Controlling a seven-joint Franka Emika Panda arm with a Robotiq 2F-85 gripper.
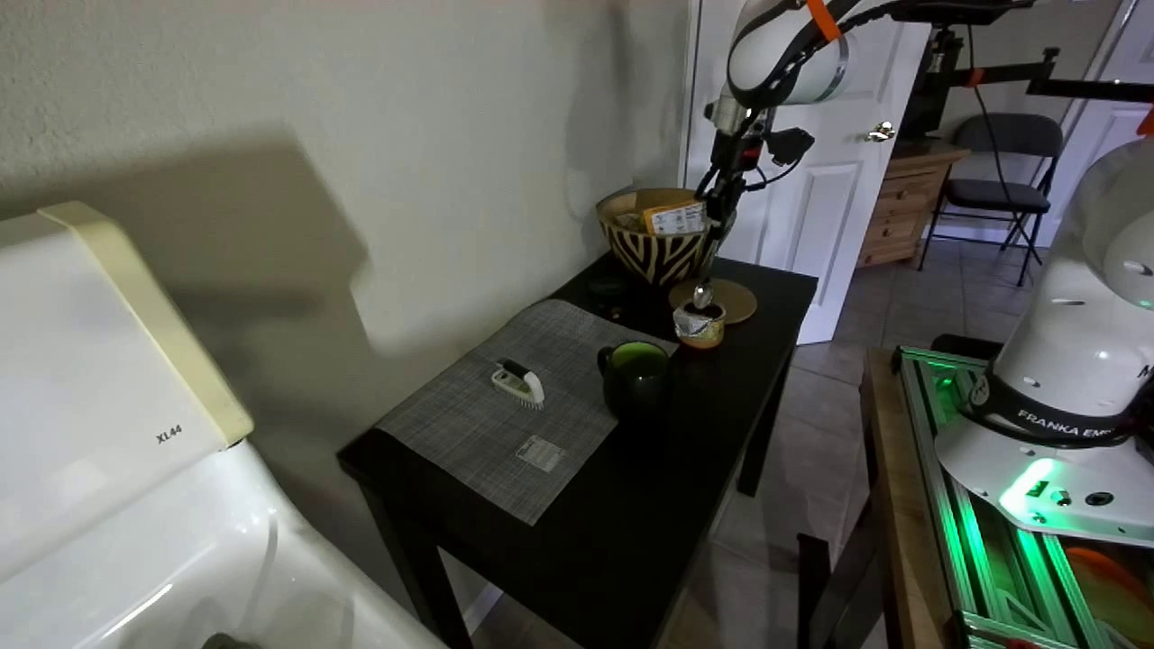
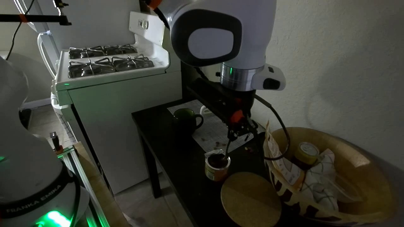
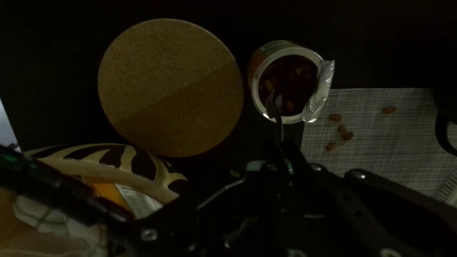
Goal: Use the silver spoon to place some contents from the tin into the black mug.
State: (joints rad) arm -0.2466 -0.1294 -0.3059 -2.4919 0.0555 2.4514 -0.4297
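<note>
The tin [image 1: 700, 332] is a small tan and gold can with a pale rim and peeled-back foil. It stands open on the black table in both exterior views [image 2: 215, 173]. In the wrist view the tin [image 3: 259, 60] holds brown nuts. My gripper [image 3: 282, 146] is shut on the silver spoon [image 3: 274, 107], above the tin; it also shows in an exterior view [image 2: 235, 134]. The spoon's bowl points down at the tin's opening, near the rim; I cannot tell whether it touches the nuts. The black mug [image 1: 636, 383], green inside, stands upright, partly on the mat.
A round cork mat [image 3: 171, 85] lies beside the tin. A large zebra-patterned bowl [image 1: 645, 252] with packages stands behind, against the wall. A grey placemat [image 1: 478, 433] holds a white brush [image 1: 518, 385] and several loose nuts [image 3: 344, 132]. A small dark object [image 1: 609, 293] stands near the bowl.
</note>
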